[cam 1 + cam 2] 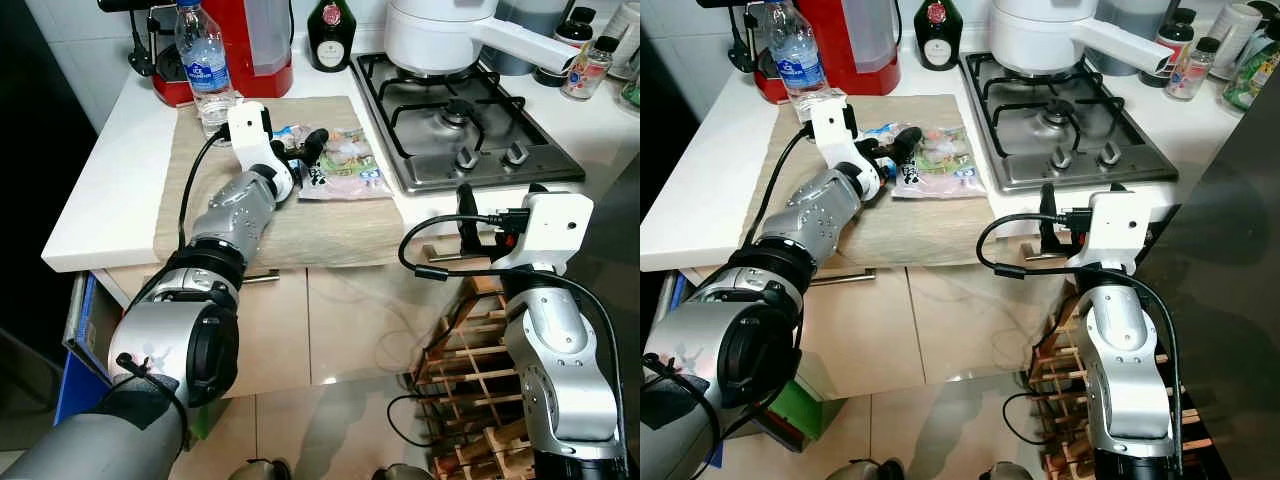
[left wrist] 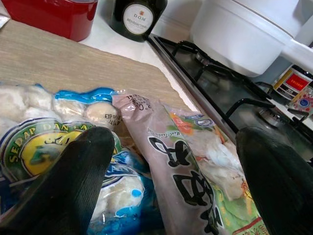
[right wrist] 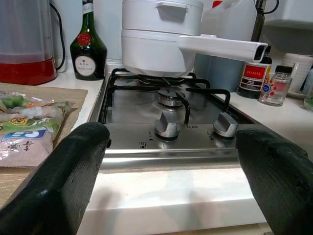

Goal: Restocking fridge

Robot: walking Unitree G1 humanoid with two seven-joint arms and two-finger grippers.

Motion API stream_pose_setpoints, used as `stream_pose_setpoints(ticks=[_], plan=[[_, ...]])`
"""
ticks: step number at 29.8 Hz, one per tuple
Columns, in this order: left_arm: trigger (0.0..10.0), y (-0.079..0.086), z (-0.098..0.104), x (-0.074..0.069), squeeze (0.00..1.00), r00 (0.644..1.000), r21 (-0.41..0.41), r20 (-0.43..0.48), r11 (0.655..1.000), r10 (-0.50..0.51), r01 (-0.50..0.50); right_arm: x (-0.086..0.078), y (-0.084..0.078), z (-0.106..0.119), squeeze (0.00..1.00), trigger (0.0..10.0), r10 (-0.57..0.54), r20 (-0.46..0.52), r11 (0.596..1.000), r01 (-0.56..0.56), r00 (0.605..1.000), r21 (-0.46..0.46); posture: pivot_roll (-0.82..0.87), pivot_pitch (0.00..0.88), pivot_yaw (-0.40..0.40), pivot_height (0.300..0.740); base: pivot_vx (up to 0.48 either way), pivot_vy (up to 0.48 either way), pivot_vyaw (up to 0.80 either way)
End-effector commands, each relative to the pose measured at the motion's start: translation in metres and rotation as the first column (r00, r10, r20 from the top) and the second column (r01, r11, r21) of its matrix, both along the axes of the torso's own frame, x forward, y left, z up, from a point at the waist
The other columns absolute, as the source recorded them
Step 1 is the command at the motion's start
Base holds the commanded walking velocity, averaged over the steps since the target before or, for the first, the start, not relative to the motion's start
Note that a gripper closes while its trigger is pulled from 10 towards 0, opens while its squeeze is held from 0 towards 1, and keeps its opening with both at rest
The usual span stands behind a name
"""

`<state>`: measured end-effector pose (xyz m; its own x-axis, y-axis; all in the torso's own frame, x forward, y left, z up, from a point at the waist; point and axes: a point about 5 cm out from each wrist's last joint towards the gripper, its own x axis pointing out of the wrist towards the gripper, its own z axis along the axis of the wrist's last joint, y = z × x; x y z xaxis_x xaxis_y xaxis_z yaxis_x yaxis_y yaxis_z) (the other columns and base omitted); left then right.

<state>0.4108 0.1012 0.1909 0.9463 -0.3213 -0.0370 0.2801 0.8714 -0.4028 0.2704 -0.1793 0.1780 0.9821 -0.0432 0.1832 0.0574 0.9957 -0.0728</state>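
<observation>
Two frozen-food packets lie on the wooden board (image 1: pixel 300 225): a blue-and-white fishball bag (image 2: pixel 58 147) and a pinkish bag with black script (image 2: pixel 190 176), seen together as packets (image 1: pixel 345 165) from the head. My left gripper (image 1: pixel 300 152) hovers low over them, open, one finger (image 2: pixel 73 186) above the fishball bag and the other past the pinkish bag's far edge. Nothing is held. My right gripper (image 3: pixel 171 147) is open at the counter's front edge, facing the hob knobs (image 3: pixel 167 128).
A water bottle (image 1: pixel 203 65) stands on the board's back left part; a red appliance (image 1: pixel 250 40) and a dark green bottle (image 1: pixel 330 35) stand behind the board. A white pot (image 1: pixel 440 35) sits on the gas hob (image 1: pixel 470 130). A wooden wine rack (image 1: pixel 480 400) stands below my right arm.
</observation>
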Motion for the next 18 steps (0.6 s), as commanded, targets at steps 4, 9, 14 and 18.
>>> stream_pose_setpoints(ticks=[4, 9, 14, 18], plan=[[10.0, -0.013, -0.014, -0.003, 0.00, 0.996, 0.017, -0.084, 0.999, -0.028, 0.030, -0.001, 0.001, 0.003, 0.88, 10.0, -0.004, 0.006, 1.000, 0.004, 1.000, 0.001, -0.28, 0.087, 0.071, 0.740, 0.000, 0.000, 0.00], [10.0, -0.016, -0.022, -0.006, 0.00, 0.990, 0.023, -0.137, 0.999, -0.028, 0.031, -0.002, 0.001, 0.002, 0.88, 10.0, -0.001, 0.001, 1.000, 0.001, 1.000, 0.000, -0.28, 0.087, 0.071, 0.740, 0.000, 0.000, 0.00], [10.0, -0.024, -0.027, -0.009, 0.00, 0.984, 0.041, -0.170, 0.997, -0.054, 0.061, -0.001, 0.001, 0.002, 0.88, 10.0, 0.001, -0.002, 1.000, -0.001, 1.000, -0.001, -0.28, 0.090, 0.070, 0.740, 0.000, 0.000, 0.00], [10.0, -0.027, -0.034, -0.011, 0.00, 0.977, 0.080, -0.205, 0.993, -0.065, 0.083, -0.002, 0.003, 0.003, 0.88, 10.0, 0.014, -0.004, 1.000, -0.014, 1.000, -0.002, -0.28, 0.093, 0.070, 0.740, 0.000, 0.000, 0.00]])
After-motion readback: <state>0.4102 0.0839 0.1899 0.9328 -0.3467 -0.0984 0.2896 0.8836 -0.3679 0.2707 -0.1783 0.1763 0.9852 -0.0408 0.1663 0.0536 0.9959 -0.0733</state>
